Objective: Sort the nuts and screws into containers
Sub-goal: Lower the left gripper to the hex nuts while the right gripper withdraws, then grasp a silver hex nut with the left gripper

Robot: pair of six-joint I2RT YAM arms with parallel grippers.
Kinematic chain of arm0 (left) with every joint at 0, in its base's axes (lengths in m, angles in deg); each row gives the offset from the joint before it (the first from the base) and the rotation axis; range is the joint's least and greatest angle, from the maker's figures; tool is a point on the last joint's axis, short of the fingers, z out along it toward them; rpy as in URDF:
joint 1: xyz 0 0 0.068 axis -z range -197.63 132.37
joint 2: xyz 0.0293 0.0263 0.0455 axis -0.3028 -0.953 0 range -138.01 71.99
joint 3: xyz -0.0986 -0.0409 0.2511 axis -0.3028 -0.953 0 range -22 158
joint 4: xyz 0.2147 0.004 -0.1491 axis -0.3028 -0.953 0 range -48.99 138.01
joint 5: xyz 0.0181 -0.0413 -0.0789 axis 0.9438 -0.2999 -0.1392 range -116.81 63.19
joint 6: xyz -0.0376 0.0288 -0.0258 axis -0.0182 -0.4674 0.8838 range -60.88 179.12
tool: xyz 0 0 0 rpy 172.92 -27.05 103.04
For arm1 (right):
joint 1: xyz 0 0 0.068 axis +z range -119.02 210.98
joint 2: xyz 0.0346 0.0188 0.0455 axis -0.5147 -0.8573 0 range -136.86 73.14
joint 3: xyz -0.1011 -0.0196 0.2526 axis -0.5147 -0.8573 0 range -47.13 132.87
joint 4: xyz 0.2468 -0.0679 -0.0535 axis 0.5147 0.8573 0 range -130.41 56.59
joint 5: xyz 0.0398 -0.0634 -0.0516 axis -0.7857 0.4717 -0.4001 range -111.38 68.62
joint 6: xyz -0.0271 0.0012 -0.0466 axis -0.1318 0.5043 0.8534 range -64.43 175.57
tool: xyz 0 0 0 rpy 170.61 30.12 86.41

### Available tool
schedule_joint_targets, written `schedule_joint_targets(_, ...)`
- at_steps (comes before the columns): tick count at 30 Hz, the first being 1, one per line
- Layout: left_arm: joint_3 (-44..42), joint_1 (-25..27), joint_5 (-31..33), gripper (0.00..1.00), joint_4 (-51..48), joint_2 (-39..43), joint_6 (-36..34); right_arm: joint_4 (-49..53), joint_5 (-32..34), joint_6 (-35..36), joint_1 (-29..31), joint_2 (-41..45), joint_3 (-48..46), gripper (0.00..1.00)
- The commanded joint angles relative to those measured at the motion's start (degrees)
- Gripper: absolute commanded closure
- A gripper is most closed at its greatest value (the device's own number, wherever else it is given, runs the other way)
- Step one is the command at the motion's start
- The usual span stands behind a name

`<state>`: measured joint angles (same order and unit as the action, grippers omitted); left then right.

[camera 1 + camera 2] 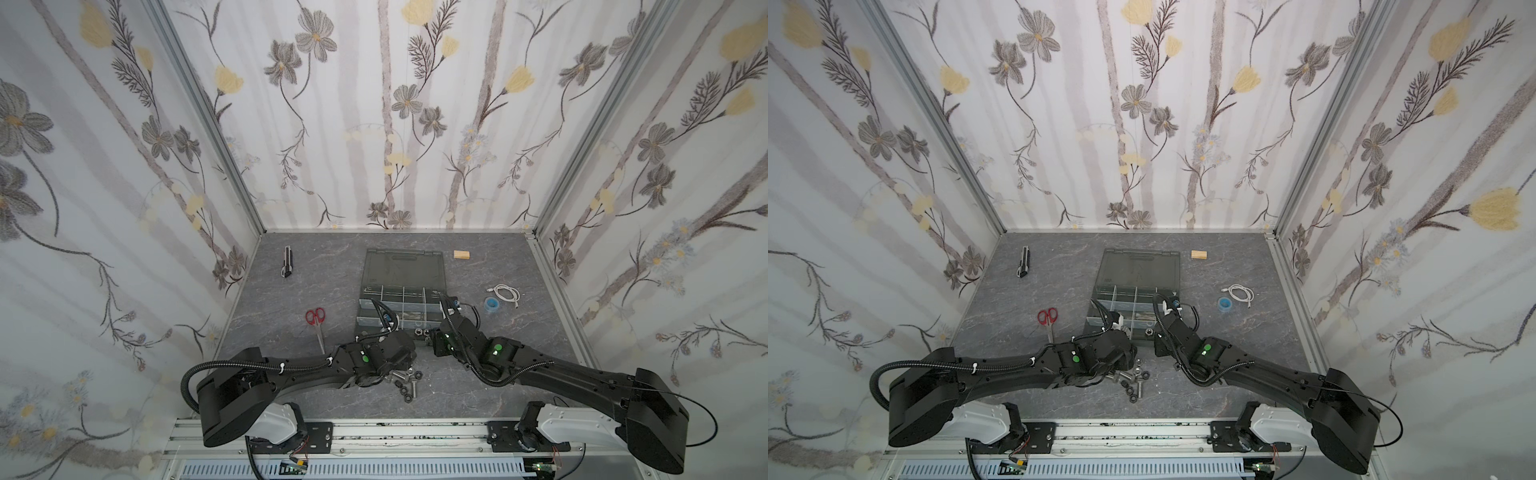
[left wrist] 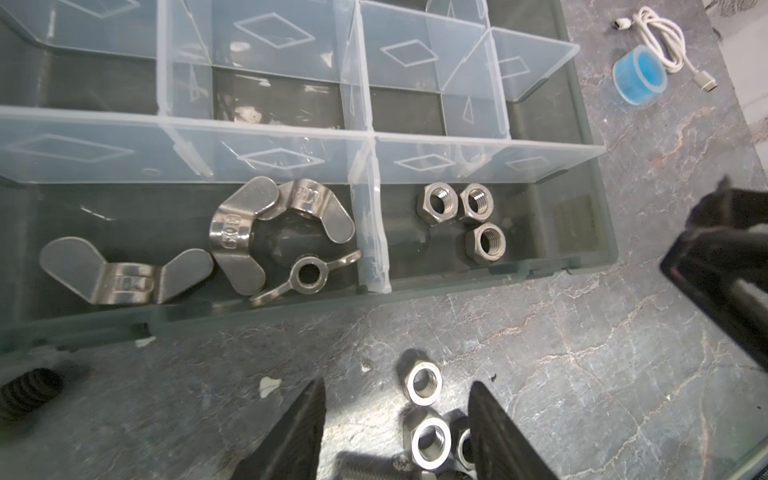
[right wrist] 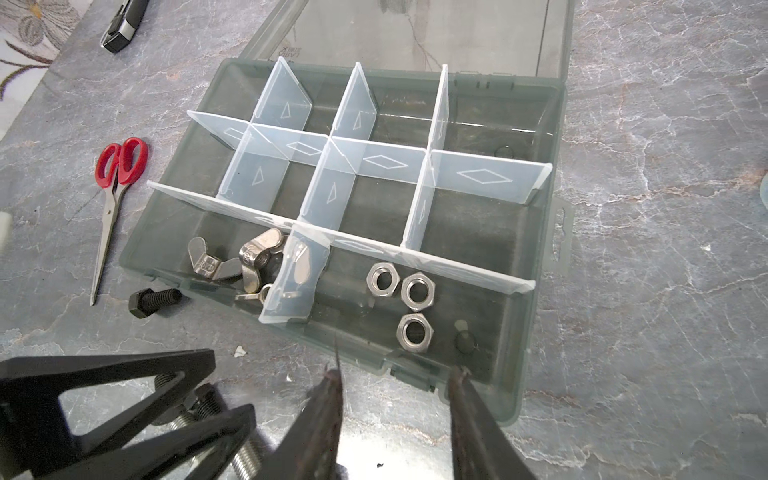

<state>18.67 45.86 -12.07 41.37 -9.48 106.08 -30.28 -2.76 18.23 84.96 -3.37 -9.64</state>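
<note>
Pincer on left (image 2: 397, 383) half-open, empty, astride nuts (image 2: 430, 424)

Stamped characters on the wing nuts (image 2: 232, 237), just beyond my left fingers (image 2: 291, 436): one reads "30", the remainder unclear. Small lettering on the case lid (image 3: 415, 33), well past my right fingers (image 3: 324, 415), is illegible.

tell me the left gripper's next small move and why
Probably close the left gripper on the hex nut: its open jaws straddle that nut on the table, and three matching nuts already lie in one compartment.
</note>
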Motion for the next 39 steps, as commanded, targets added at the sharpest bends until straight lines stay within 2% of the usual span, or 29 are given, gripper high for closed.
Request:
schedule_joint_targets(1,0.97,0.52,0.00,0.42,0.31,-1.09,0.59,-0.27,1.21,-1.00,-0.09,0.89,-0.62,0.57)
schedule_joint_targets(14,5.01,2.21,-2.43,0.43,-1.39,-7.63,-0.35,0.25,1.16,-2.02,-0.97,5.33,-3.52,0.56)
schedule_joint_targets(24,11.35,3.01,-1.63,0.46,-8.33,-14.74,-1.67,0.83,0.90,-1.95,-1.94,7.37,-5.15,0.56)
schedule_joint_targets(31,13.01,3.32,-0.70,0.50,-10.42,-17.04,-1.34,0.77,0.66,-2.17,-2.47,8.16,-6.45,0.55)
schedule_joint_targets(39,14.62,3.82,-1.13,0.59,-11.02,-19.85,-1.83,0.72,0.56,-2.29,-3.13,9.56,-7.61,0.56)
